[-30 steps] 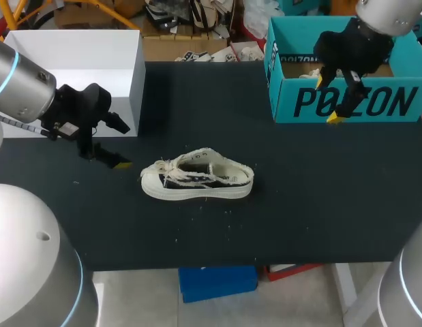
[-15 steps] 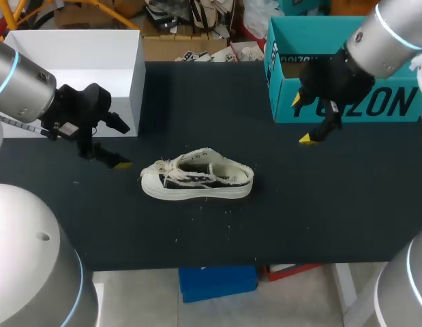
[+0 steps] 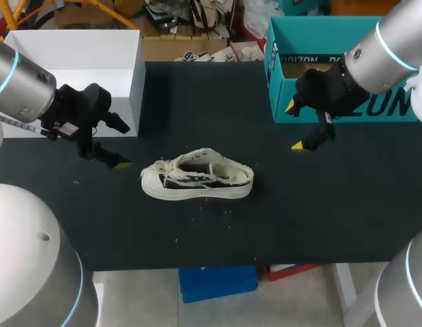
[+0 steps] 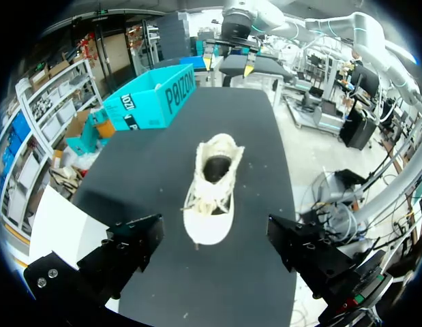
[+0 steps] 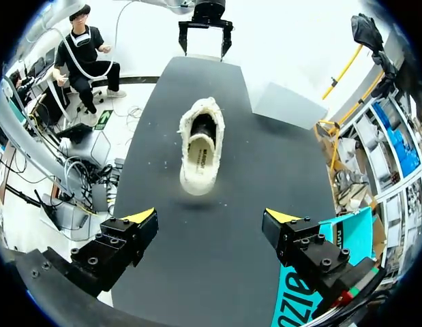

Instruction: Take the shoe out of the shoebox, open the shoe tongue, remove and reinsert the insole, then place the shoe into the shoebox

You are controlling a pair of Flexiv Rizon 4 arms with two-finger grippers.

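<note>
**A:** Starting at the left, the left gripper (image 3: 115, 144) hangs well above the table (image 3: 279, 225), just in front of the white box (image 3: 74, 48). Its fingers are spread and it holds nothing.

**B:** Its wrist view shows what the head view can't: the shoe (image 4: 212, 191) toe-first, ahead of those fingers, with the laces and the dark opening facing up.

**A:** From above, the shoe rests on its sole mid-table, toe toward the left arm and well apart from both grippers.

**B:** And the right gripper (image 3: 296, 126)?

**A:** It hangs in front of the teal shoebox (image 3: 306, 27), tilted down, yellow tips apart and empty. Its wrist view shows the shoe's heel end nearest.
</note>
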